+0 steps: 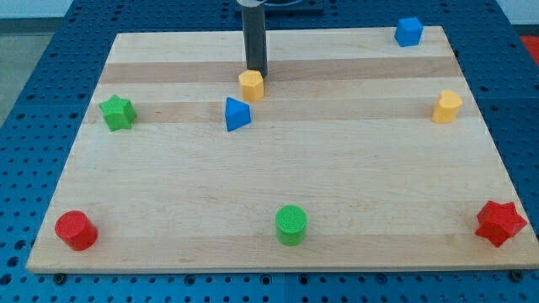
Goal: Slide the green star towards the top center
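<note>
The green star (117, 112) lies near the board's left edge, a little above mid-height. My rod comes down from the view's top centre and my tip (256, 71) rests just above the yellow hexagon (251, 85), touching or nearly touching it. The tip is far to the right of the green star and slightly higher in the view. A blue triangle (237, 114) lies just below and left of the yellow hexagon, between the tip and the star.
A blue cube (408, 31) sits at the top right. A yellow block (447, 107) is near the right edge. A red star (500, 222) is at the bottom right, a green cylinder (291, 225) at the bottom centre, a red cylinder (76, 230) at the bottom left. The wooden board (168, 185) sits on a blue pegboard table.
</note>
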Motion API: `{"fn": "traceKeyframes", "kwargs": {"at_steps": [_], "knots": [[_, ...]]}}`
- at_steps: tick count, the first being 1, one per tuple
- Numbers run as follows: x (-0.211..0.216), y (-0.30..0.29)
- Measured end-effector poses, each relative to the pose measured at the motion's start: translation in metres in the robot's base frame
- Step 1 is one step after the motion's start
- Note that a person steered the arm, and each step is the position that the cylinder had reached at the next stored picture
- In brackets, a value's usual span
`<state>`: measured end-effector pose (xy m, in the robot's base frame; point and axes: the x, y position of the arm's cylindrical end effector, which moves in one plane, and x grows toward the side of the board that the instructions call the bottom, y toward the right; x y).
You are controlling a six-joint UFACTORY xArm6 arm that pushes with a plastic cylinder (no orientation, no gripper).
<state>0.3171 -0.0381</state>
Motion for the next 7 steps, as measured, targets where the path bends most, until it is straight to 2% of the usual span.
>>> {"fn": "traceKeyframes", "kwargs": {"at_steps": [1, 2, 4, 6, 7], "knots": [[0.027, 0.0], [0.028, -0.015], [-0.017, -0.112], [-0.005, -0.266], [0.005, -0.267]]}}
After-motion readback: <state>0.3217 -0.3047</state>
